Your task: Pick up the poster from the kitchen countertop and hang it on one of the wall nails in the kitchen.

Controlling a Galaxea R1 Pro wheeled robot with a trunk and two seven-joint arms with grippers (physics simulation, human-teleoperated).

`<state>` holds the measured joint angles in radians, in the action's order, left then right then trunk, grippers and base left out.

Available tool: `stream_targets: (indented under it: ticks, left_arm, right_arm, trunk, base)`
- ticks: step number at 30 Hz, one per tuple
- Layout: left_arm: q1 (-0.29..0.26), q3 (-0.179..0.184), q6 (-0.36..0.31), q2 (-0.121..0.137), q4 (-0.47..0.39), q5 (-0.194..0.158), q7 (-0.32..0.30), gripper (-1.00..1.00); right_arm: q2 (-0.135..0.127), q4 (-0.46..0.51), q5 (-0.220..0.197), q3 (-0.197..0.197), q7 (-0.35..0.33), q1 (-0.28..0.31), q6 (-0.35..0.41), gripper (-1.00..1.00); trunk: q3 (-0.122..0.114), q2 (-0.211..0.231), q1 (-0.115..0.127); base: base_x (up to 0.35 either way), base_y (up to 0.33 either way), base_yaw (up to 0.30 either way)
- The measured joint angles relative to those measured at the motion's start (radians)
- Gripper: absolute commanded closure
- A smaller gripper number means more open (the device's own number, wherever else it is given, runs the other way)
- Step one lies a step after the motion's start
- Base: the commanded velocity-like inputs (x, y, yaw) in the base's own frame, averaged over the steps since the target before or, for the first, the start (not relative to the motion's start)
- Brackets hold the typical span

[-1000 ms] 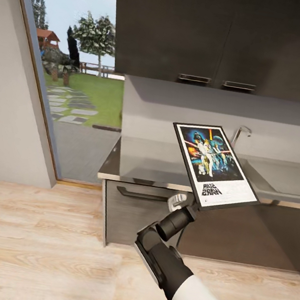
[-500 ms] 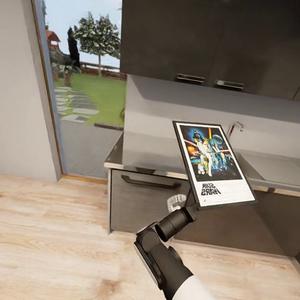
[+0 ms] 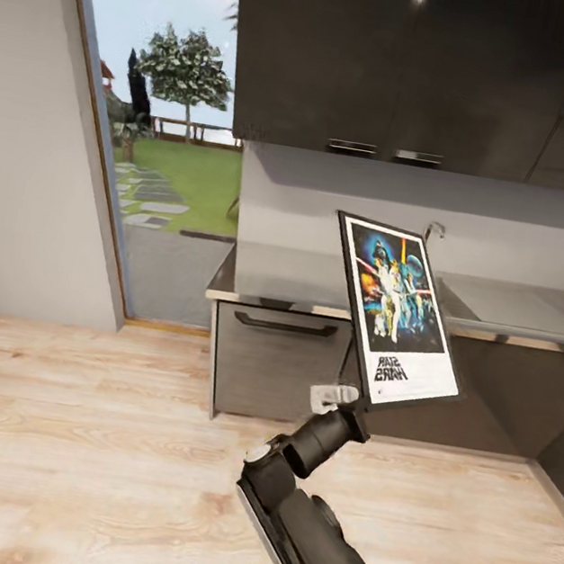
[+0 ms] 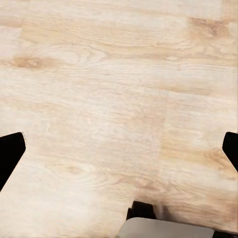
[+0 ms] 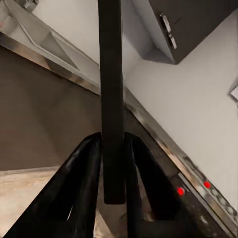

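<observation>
Lettering on the black-framed Star Wars poster reads mirrored (hard to make out). Right gripper clamps its lower edge; the left gripper's dark fingertips are spread apart.

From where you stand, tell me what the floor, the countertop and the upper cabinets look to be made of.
Floor: pale wood planks, matte, with visible grain and knots; possibly laminate. Kitchen countertop: smooth grey slab, slightly reflective, with a thin bright front edge; stone or composite, cannot tell which. Upper cabinets: dark flat panels, glossy, showing a light reflection, with metal-looking bar handles.
</observation>
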<state>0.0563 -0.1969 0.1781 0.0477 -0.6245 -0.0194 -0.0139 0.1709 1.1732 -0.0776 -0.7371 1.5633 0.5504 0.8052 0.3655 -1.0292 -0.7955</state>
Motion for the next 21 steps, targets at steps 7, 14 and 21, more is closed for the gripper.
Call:
stream_targets:
  ticks: [7, 14, 21]
  left_arm:
    - [0.000, 0.000, 0.000, 0.000, 0.000, 0.000, 0.000, -1.00]
    - [0.000, 0.000, 0.000, 0.000, 0.002, 0.000, 0.000, -1.00]
    - [0.000, 0.000, 0.000, 0.000, 0.002, 0.000, 0.000, -1.00]
  right_arm:
    - [-0.014, 0.198, -0.001, -0.230, 0.000, -0.095, -0.098, 1.00]
    - [-0.037, 0.296, -0.002, -0.390, -0.001, -0.154, -0.176, 1.00]
    - [-0.085, 0.340, -0.001, -0.603, -0.001, -0.174, -0.310, 1.00]
  trunk:
    - [0.000, 0.000, 0.001]
    - [0.000, 0.000, 0.001]
    - [0.000, 0.000, 0.001]
  base:
    - [-0.105, 0.000, 0.000]
    - [-0.013, 0.000, 0.000]
    - [-0.023, 0.000, 0.000]
